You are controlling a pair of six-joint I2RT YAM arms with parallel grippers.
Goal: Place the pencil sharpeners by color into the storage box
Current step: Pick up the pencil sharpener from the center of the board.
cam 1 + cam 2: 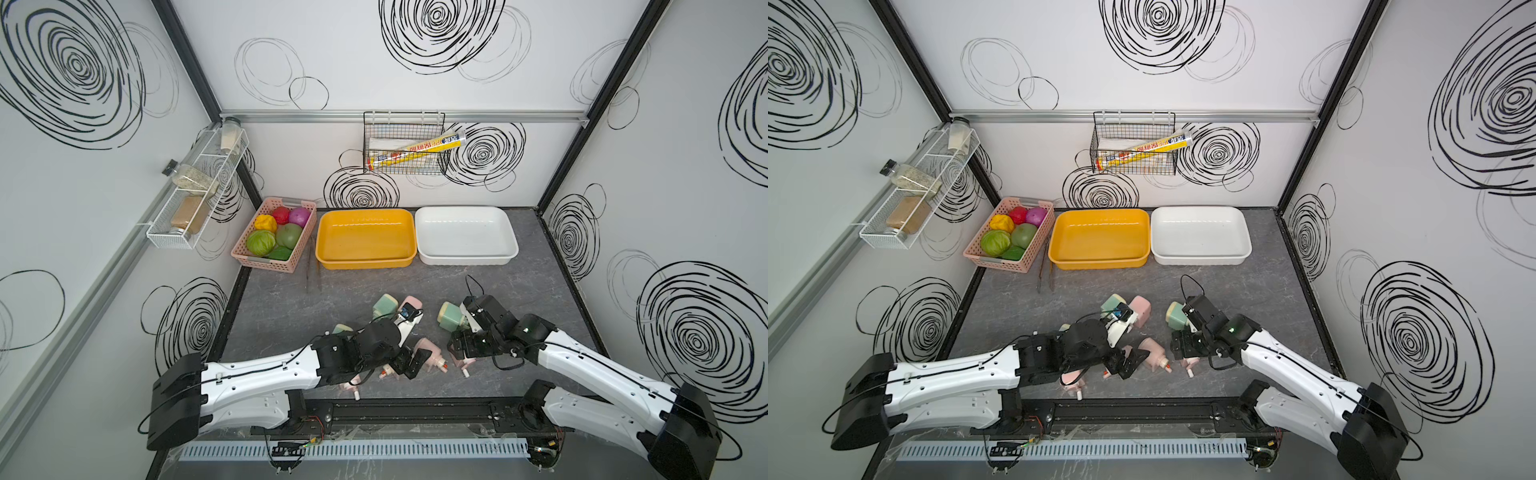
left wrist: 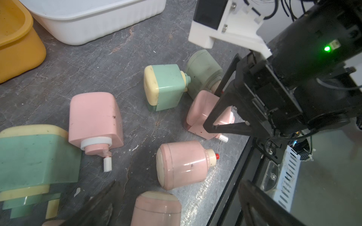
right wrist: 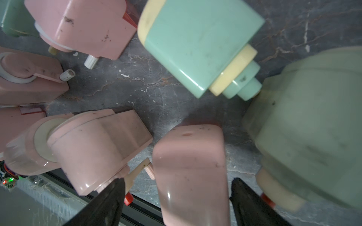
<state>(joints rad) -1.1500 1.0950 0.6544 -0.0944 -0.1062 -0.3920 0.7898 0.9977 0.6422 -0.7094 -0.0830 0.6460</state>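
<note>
Left gripper [image 2: 176, 205] was spread wide at the bottom edge of its wrist view. It straddled a round pink sharpener [image 2: 156, 209] without contact. Right gripper [image 3: 178, 199] was also open, around a boxy pink sharpener [image 3: 190, 166], with the pads just beside its sides and not pinching as far as I could see. The other sharpeners [image 1: 386, 305] lay scattered low-centre in both top views, pink and green mixed, some touching. I judged them light, stiff and glossy, so likely slippery. I'd clamp mid-body across the flat sides, clear of the crank. Yellow box [image 1: 365, 241] and white box [image 1: 465, 237], upper centre, held none.
</note>
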